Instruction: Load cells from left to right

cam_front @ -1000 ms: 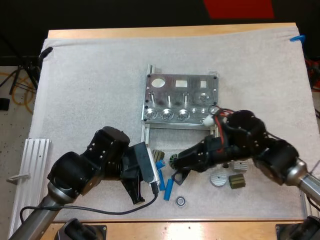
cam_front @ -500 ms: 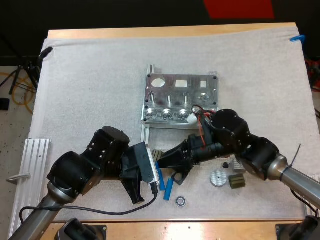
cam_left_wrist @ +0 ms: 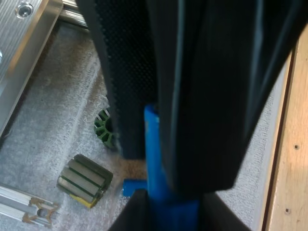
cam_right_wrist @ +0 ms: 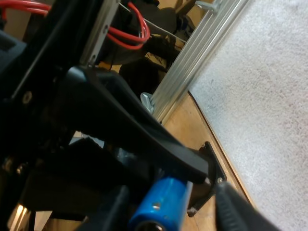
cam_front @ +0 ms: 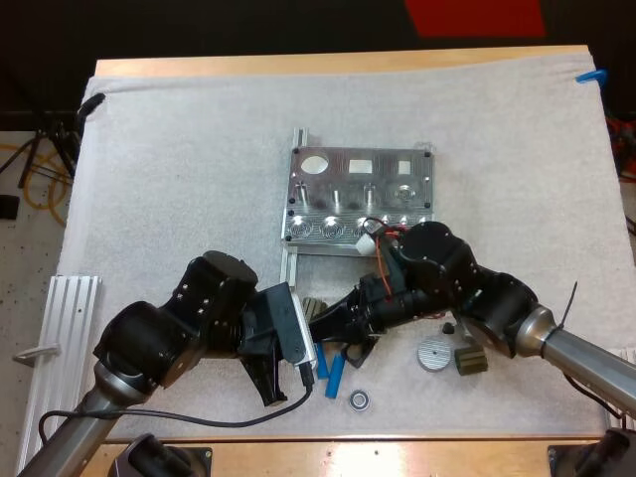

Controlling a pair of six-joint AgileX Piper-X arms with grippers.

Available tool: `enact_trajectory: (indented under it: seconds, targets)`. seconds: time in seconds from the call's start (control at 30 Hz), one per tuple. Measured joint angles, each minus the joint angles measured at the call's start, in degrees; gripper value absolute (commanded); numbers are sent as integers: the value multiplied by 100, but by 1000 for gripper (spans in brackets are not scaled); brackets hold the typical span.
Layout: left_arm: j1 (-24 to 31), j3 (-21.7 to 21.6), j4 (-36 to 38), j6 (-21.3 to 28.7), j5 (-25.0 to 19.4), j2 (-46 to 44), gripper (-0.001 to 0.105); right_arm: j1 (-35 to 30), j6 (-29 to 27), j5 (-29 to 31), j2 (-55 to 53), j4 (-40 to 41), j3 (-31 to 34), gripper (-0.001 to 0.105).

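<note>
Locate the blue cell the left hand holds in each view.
High view: blue cell at the left hand's tip, right hand beside it.
Left wrist view: clamped between the near fingers.
Right wrist view: end-on, between the open right fingers.
Shared landmark: the left hand gripping it.

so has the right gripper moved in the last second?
Yes. The right gripper has shifted left along the metal fixture's near edge, toward the blue cylinder in the left gripper.
</note>
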Motion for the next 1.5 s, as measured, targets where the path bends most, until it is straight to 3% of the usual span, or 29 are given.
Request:
enact_trajectory:
  seconds: [0.13, 0.3, 0.4, 0.57, 0.63, 0.7, 0.87, 1.07, 1.33, 1.5]
  targets:
    - [0, 0, 24, 0, 0, 0, 0, 0, -19, 14, 0, 1, -5, 2]
    - [0, 0, 26, 0, 0, 0, 4, 0, -34, 12, 0, 1, -5, 0]
    - [0, 0, 26, 0, -73, 0, 21, 0, -47, 26, 0, 1, -5, 0]
    - [0, -24, 22, -24, -483, -32, 61, 0, -211, 295, 0, 76, -119, 0]
    - [0, -94, 23, -144, -723, -91, 67, 0, -384, 519, 0, 311, -278, 0]
    - [0, -174, 10, -244, -908, -230, 67, 0, -664, 916, 5, 782, -549, 0]
    - [0, -206, -9, -656, -1307, -887, 67, 0, -1975, 2427, 5, 2407, -1468, 0]
    - [0, -206, -9, -1397, -1345, -1693, 67, -113, -2661, 4112, 53, 3951, -2122, 0]
    - [0, -206, 1, -2173, -1586, -2466, 67, -795, -2891, 4523, 908, 4694, -3089, 0]
    - [0, -206, 1, -2485, -1586, -2574, 67, -826, -3289, 5172, 1626, 4993, -3630, 0]
